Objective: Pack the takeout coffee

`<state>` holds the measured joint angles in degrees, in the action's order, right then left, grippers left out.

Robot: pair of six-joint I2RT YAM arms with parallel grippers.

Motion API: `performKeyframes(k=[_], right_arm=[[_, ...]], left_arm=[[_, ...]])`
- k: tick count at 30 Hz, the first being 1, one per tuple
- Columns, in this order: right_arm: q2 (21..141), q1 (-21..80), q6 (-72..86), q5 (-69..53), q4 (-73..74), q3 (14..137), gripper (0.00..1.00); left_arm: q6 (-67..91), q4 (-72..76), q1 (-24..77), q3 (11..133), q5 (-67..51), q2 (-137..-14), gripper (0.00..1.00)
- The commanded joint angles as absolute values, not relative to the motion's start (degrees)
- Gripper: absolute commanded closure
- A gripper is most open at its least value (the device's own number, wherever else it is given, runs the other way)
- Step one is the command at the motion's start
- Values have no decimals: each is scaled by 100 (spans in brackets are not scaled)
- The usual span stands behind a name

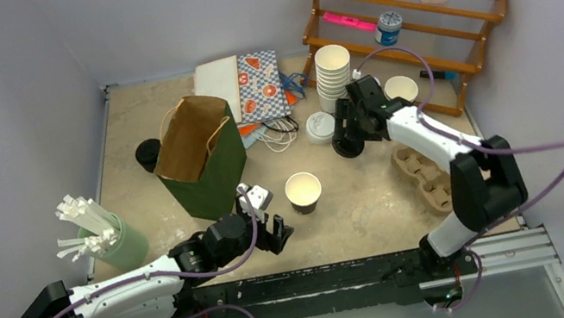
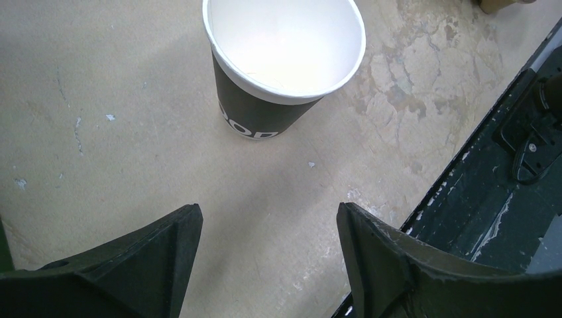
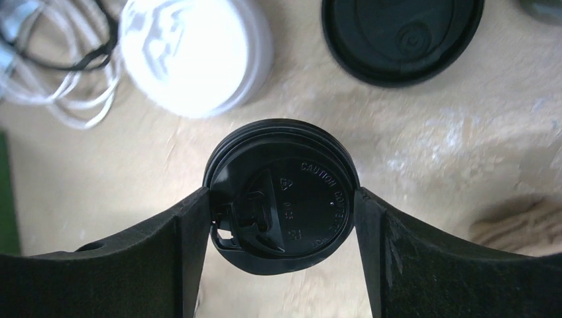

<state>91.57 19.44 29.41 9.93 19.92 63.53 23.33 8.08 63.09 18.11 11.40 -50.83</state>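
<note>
Black lid [image 3: 291, 205] embossed "CAUTION", rest of text unreadable; right gripper [image 3: 281, 199] jaws clamped on its rim. Right wrist view shows second black lid [image 3: 401, 36] and white lid [image 3: 195, 53] beyond.

Takeout coffee cup [image 1: 303, 192] upright mid-table, unlidded, white lettering cut off.

Left gripper [image 2: 268, 215] jaws apart, cup just ahead, bare table [image 2: 99, 132] between.

Green paper bag [image 1: 216, 179] left of cup, apart.

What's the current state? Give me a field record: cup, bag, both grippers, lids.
cup: dark paper cup, upright, open top, no lid on it
bag: paper bag, upright, mouth open, left of the cup in the top view
left gripper: left gripper open, empty, pointed at the cup, not touching it
right gripper: right gripper closed on black lid, a finger against its rim on each side
loose lids: white lid and second black lid, lying flat beyond the held one
packing: cup not in bag
</note>
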Motion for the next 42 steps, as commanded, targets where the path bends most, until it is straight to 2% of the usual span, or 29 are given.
performKeyframes(k=[1,8,16,19,22,42], right_arm=[[8303,1992,2709,126,2426,6043,25],[7536,2756,2508,-19,3242,6214,27],[7466,3708,2479,280,3850,6720,28],[7500,3950,2470,342,3829,6825,28],[7661,4179,2476,383,3774,6931,29],[8484,5198,2505,1272,3615,7352,29]], left_arm=[[2294,1038,6328,1875,1222,-5103,22],[2618,1347,6324,1645,1398,-5124,25],[2829,1642,6319,1349,1576,-4805,27],[2860,1644,6304,1361,1590,-4782,44],[2935,1646,6249,1400,1585,-4824,50],[3253,2004,5708,1868,926,-5567,56]])
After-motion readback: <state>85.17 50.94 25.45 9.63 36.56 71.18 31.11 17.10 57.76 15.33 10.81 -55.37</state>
